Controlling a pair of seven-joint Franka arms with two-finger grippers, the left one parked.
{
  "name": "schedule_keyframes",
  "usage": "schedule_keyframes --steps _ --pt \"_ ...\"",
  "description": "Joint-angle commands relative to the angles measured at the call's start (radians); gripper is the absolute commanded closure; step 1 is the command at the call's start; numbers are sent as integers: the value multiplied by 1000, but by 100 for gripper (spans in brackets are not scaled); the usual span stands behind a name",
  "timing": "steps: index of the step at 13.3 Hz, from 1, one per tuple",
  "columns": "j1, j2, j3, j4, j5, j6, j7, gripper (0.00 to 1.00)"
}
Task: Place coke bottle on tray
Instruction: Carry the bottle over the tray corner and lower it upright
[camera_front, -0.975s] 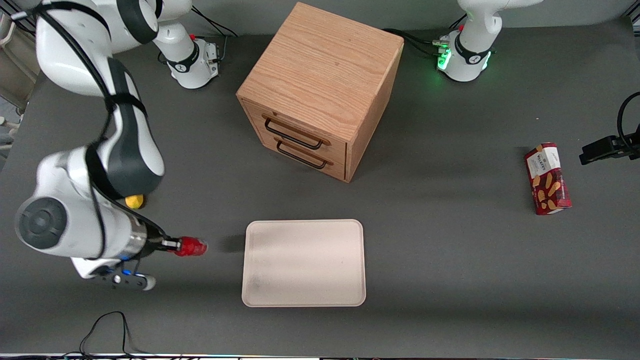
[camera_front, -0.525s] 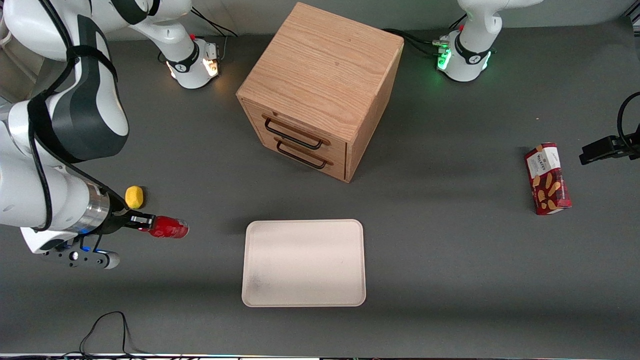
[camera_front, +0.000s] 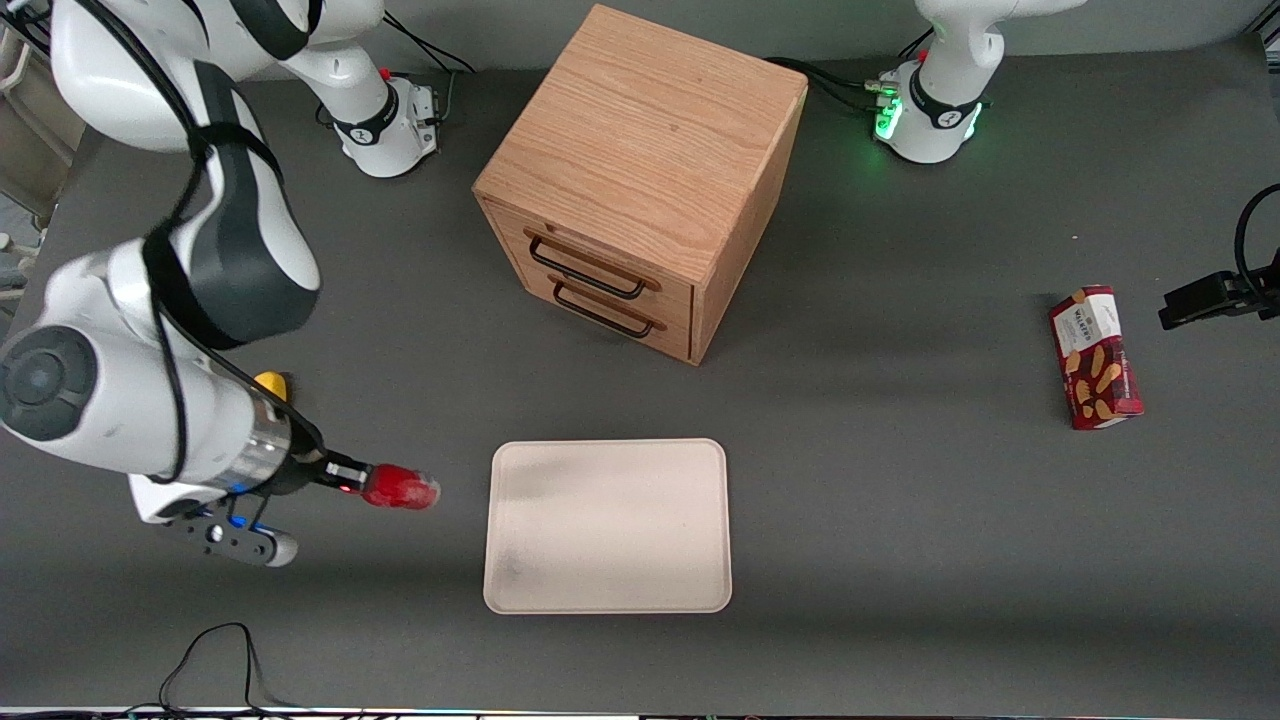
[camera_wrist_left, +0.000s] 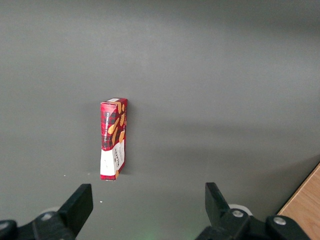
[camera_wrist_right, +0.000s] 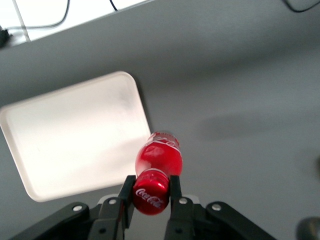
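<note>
A: Two fingers (camera_wrist_right: 174, 192) of the gripper (camera_front: 352, 477) are clamped on the coke bottle (camera_front: 400, 488) at its cap end, w/ the body hanging down below the gripper

B: Bottle on the tray yet?

A: No. It's held up off the table, just beside the tray's edge on the working arm's side. Wrist cam shows the bottle (camera_wrist_right: 158, 160) near a rounded corner of the tray (camera_wrist_right: 30, 135), gripper (camera_wrist_right: 150, 194) pinching the red cap

B: Anything else nearby?

A: Lemon (camera_front: 271, 380) partly hidden by the arm, farther from the front cam than the gripper. Wooden drawer cabinet (camera_front: 640, 150) mid-table, farther from the cam than the tray. Biscuit box (camera_front: 1094, 356) lies toward the parked arm's end
</note>
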Motion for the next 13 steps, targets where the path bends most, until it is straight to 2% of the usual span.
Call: schedule_keyframes --steps 1,4,7,13 --pt "22 63 11 47 -11 82 99 100" --pt "68 119 2 48 -27 197 227 100" --pt "97 167 2 47 -78 256 296 100" --pt "111 219 4 48 -178 328 299 100"
